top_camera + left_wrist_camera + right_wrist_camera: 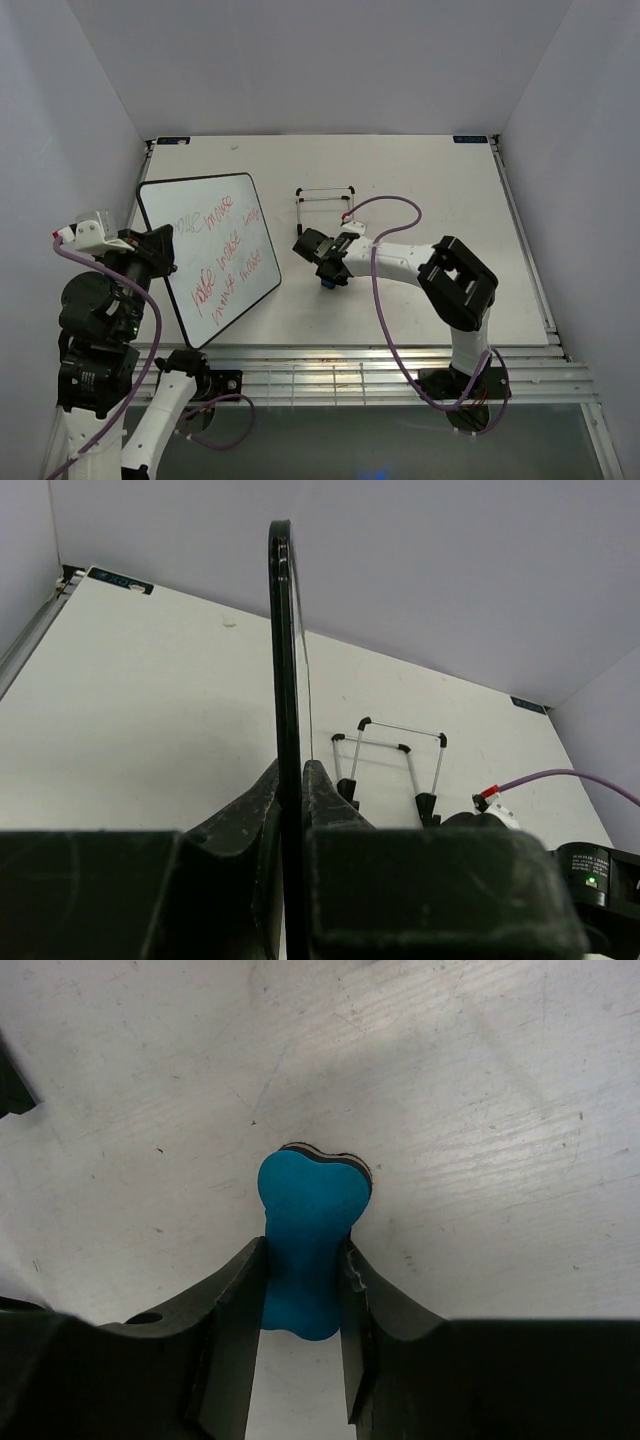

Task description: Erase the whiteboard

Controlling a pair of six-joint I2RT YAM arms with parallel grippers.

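Though clamped by the left claw (pixel 290 778), the whiteboard (pixel 215 255) runs lengthwise near-to-far.

White whiteboard (pixel 212 262) with red writing (pixel 224 268), blue eraser (pixel 308 1235), black stand (pixel 326 189).

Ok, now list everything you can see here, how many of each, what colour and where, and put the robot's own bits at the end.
whiteboard: one, white with black rim and red writing, left of the table, its edge clamped in the left gripper
eraser: one, blue, on the table near the middle, between the right gripper's fingers
wire stand: one, black and silver, on the table behind the eraser
table: one, white, under everything
arms: two, black and white, near edge
cables: two, purple, one along each arm
left gripper: one, black, shut on the whiteboard
right gripper: one, black, shut on the eraser
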